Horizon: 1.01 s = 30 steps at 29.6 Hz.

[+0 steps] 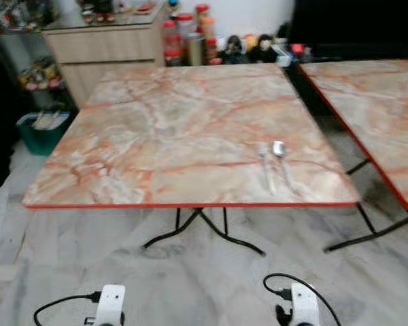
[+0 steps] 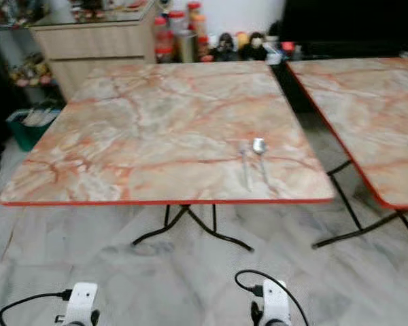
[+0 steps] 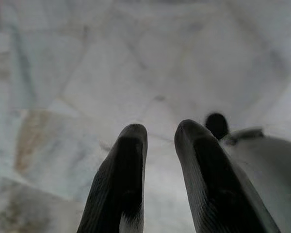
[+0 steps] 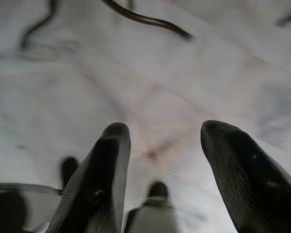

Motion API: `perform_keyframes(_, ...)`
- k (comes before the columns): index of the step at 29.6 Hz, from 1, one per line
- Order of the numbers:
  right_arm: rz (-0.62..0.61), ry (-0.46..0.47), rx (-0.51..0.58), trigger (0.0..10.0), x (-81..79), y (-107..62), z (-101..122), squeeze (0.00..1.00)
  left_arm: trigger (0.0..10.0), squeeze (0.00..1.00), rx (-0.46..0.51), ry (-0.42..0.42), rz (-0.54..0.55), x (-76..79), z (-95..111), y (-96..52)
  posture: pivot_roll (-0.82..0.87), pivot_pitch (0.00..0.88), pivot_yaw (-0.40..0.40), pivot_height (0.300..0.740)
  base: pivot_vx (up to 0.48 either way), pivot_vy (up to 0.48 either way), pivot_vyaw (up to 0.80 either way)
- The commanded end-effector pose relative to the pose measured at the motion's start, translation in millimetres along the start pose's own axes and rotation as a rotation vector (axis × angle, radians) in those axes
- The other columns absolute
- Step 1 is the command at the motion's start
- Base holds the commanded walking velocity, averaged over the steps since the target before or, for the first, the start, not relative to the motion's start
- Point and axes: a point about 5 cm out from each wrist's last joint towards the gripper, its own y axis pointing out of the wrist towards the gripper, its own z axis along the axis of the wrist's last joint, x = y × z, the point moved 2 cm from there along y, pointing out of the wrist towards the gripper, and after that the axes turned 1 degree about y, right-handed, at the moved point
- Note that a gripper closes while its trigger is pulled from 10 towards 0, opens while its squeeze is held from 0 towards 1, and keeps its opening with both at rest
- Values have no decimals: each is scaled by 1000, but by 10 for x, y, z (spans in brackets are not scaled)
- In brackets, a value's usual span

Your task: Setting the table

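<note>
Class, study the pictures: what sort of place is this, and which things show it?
Probably a home dining area: two marble-patterned folding tables, a spoon and fork laid on the nearer one, and a wooden cabinet beside jars.

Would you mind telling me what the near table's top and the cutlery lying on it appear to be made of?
Table top: likely laminate printed as orange-veined marble, with a thin red edge; real stone is less likely.
Spoon and fork: probably polished steel, silvery and reflective.
</note>
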Motion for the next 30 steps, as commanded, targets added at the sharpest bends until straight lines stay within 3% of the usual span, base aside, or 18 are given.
perform_keyframes(1, -34, -10, -16, 10000, 133, -25, -67, 0, 10000, 0, 7, -4, -11, 61, 41, 7, -25, 0, 42, 740, 322, 0, 0)
perform_keyframes(11, -34, -37, 68, 10000, 199, -27, 66, 0, 10000, 0, -4, -2, -23, 77, 24, 6, -32, 0, 39, 740, 160, 0, 0)
perform_keyframes(17, -32, -62, 212, 10000, 275, -49, 300, 0, 10000, 0, -12, -8, -6, 51, -2, 2, -45, 0, 38, 740, 0, 0, 0)
perform_keyframes(23, -30, -100, 285, 10000, 327, -105, 317, 0, 10000, 0, -22, -6, -4, 46, -32, -3, -48, 0, 35, 740, 0, 0, 0)
perform_keyframes(30, 0, -262, 474, 10000, 356, -348, 320, 0, 10000, 0, -26, -4, 5, 23, -59, -9, -54, 0, 36, 740, 0, 0, 0)
